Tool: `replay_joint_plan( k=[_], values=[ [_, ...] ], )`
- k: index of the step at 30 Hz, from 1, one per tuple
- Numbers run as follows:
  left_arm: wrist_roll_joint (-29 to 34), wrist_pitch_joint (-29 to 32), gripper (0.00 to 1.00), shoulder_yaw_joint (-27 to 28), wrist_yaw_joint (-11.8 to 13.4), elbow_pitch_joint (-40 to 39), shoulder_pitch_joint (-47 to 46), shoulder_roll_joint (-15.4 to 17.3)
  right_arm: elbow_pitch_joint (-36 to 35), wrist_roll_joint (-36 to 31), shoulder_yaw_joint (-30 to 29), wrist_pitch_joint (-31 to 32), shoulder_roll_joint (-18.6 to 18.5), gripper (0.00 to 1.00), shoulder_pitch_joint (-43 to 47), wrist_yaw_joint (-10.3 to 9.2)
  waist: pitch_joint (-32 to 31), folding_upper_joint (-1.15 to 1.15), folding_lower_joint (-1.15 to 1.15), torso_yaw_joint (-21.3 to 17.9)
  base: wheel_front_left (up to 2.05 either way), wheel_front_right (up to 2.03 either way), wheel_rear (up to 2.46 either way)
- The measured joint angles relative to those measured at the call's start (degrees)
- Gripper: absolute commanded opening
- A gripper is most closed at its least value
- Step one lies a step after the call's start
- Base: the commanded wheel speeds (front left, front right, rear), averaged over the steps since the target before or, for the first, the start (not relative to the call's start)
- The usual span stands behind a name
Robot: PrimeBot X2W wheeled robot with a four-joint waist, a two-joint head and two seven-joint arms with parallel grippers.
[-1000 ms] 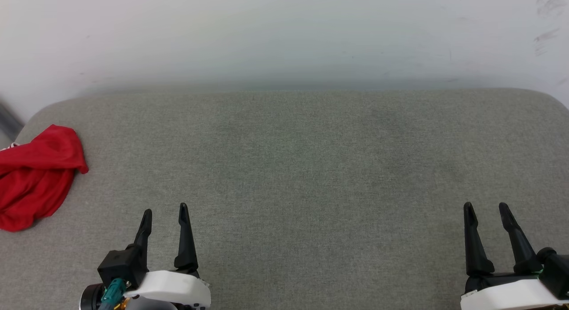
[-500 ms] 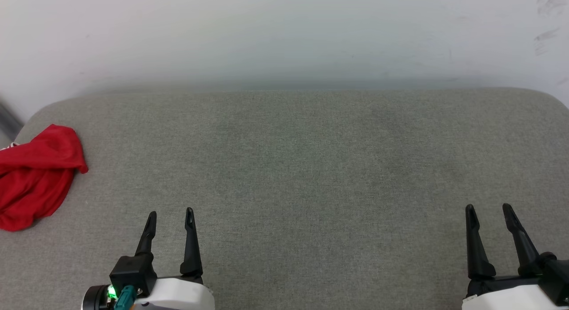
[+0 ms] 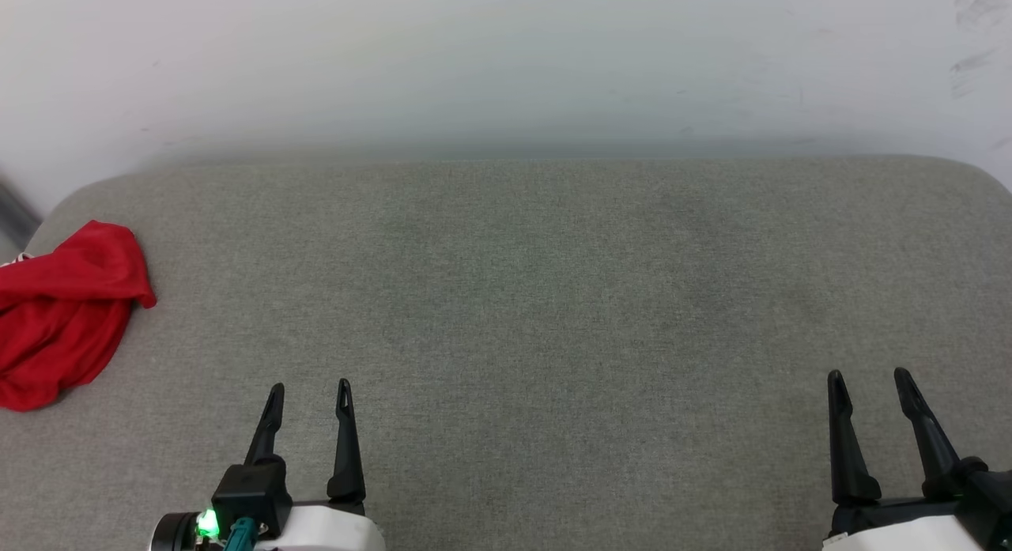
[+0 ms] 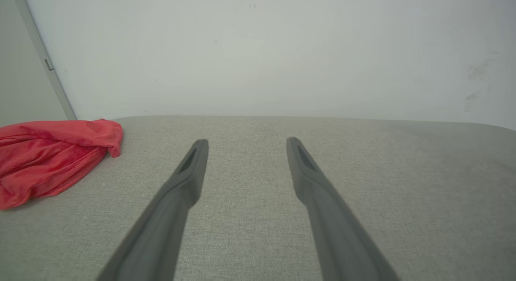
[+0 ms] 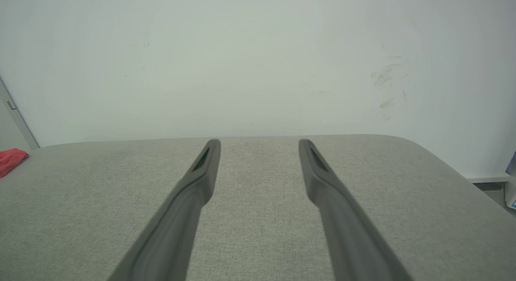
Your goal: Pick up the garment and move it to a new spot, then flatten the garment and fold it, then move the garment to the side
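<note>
Here, garment (image 3: 67, 314) bunched far left on cushion (image 3: 522, 298), left gripper (image 3: 310, 389), right gripper (image 3: 868, 375) spread

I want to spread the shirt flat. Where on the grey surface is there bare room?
The grey cushion is bare from the garment at its left edge to its right end, between the wall behind and the open left gripper and right gripper in front. Only the left edge is crowded.
</note>
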Motion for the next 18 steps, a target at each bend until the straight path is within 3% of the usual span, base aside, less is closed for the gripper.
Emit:
replay_joint_plan(
  k=[18],
  values=[
    [-1.1, -0.1, 1.00, -0.1, 0.0, 1.5, 0.0, 0.0, 1.5, 1.8, 0.0, 0.0, 0.0, 1.00, 0.5, 0.00, 0.1, 0.00, 0.00, 0.2, 0.00, 0.00, 0.00]
  ],
)
